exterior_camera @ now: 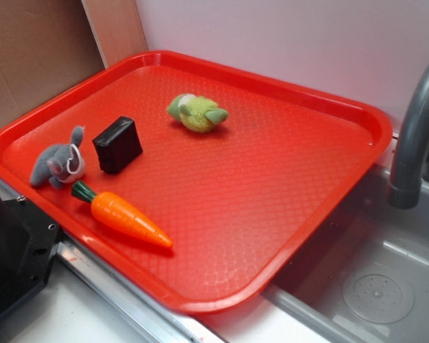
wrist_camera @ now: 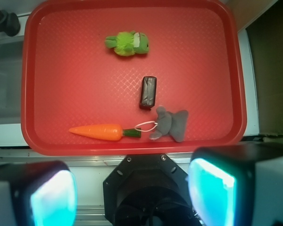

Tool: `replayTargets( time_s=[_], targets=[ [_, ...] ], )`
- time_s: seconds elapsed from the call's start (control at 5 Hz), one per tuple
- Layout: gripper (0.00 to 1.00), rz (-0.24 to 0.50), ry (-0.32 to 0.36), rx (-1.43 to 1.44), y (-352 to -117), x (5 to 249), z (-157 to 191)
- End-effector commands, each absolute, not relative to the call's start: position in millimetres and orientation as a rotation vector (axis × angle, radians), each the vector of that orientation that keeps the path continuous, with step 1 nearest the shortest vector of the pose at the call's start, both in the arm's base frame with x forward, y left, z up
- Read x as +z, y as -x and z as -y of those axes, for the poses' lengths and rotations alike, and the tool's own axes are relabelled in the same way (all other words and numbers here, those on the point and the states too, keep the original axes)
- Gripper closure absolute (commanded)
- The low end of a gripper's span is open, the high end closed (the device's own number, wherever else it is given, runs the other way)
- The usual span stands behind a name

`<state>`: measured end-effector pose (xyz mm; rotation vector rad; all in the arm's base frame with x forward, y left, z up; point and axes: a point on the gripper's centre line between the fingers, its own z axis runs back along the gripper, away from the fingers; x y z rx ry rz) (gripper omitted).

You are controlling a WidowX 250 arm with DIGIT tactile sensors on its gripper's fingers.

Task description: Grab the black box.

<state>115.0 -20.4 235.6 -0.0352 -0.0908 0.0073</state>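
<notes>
Gripper (wrist_camera: 127, 188): we see its fingers spread wide, empty, below the tray's near rim in the wrist view.
Box (exterior_camera: 117, 144): we find it on the red tray (exterior_camera: 272, 179), at 2 o'clock from the grey plush (exterior_camera: 57, 164), close beside it.
Carrot (exterior_camera: 125, 216): at 6 o'clock from the box.
Green plush (exterior_camera: 197, 113): at 2 o'clock, apart.

Red tray (exterior_camera: 329, 100) holds green plush (exterior_camera: 197, 113), grey plush (exterior_camera: 57, 163), toy carrot (exterior_camera: 125, 216); faucet (exterior_camera: 415, 136) over sink (exterior_camera: 379, 286).
</notes>
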Motion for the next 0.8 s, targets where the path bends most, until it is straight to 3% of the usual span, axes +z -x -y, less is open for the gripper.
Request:
replayTargets(
  time_s=[0.0, 0.2, 0.6],
  targets=[
    [0.00, 0.091, 0.035, 0.007, -115, 236, 20],
    [0.00, 0.082, -0.045, 0.032, -137, 206, 11],
    [0.00, 0.086, -0.064, -0.019, -179, 134, -11]
  ],
)
